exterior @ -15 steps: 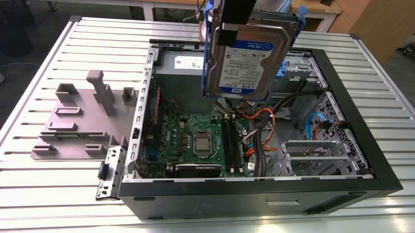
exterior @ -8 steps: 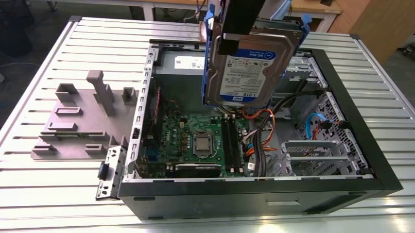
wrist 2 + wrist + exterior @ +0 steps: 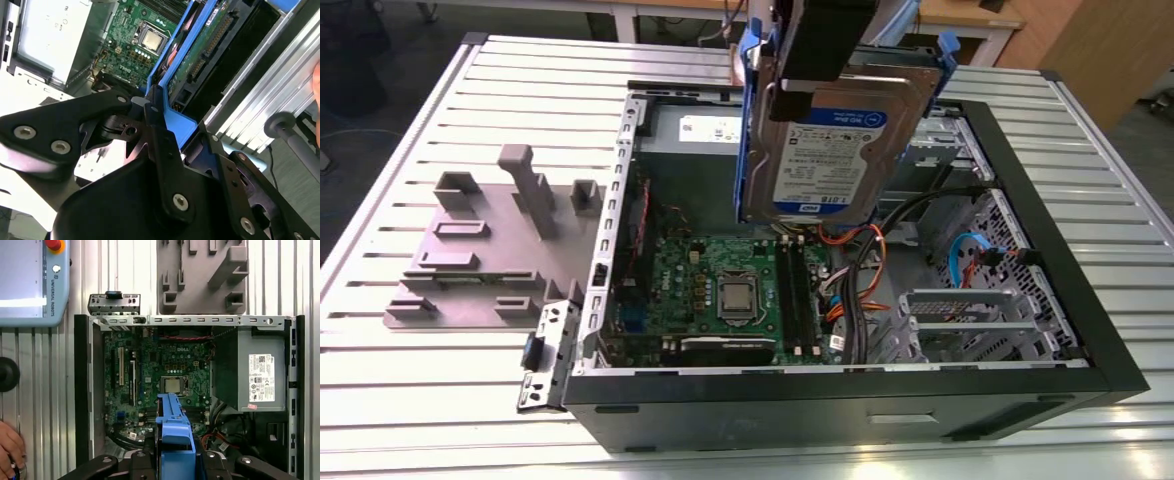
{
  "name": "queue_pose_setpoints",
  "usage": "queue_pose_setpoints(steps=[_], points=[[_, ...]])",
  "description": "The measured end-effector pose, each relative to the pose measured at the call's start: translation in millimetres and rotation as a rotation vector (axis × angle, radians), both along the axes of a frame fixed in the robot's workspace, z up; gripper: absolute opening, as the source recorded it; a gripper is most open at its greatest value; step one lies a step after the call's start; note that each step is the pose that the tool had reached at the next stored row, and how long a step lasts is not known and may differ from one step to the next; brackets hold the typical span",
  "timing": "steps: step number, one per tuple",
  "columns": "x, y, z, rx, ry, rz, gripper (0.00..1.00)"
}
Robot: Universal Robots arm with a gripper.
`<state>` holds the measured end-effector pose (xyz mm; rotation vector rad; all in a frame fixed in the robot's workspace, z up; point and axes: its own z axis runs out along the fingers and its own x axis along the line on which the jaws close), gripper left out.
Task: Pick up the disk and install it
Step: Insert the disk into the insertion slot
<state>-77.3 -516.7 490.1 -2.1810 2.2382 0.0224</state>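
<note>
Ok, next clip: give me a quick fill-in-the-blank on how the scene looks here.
1. The disk sits in a ____ plastic frame.
2. The pincer is shut on it above the open computer case, whose circuit board is ____.
3. The grey power supply carries a ____ sticker.
4. The grey holder plate lies to the exterior view's ____ of the case.

Missing words: blue; green; white; left.

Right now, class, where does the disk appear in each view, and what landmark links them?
Exterior view: the disk hangs upright above the case.
Second wrist view: the disk, edge-on, green underside showing.
First wrist view: the disk edge-on over the motherboard.
Shared landmark: the processor.
</note>
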Motion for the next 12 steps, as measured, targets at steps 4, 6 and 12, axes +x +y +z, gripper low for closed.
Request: queue_pose_setpoints(steps=[4,6,12], points=[[0.3,-3.6,-0.8,-0.0001,0.0000,0.000,0.36],[1.0,-4.2,-1.1,-0.0001,0.0000,0.000,0.36],[4.3,-4.3,-1.8,-0.0003,0.0000,0.000,0.36]])
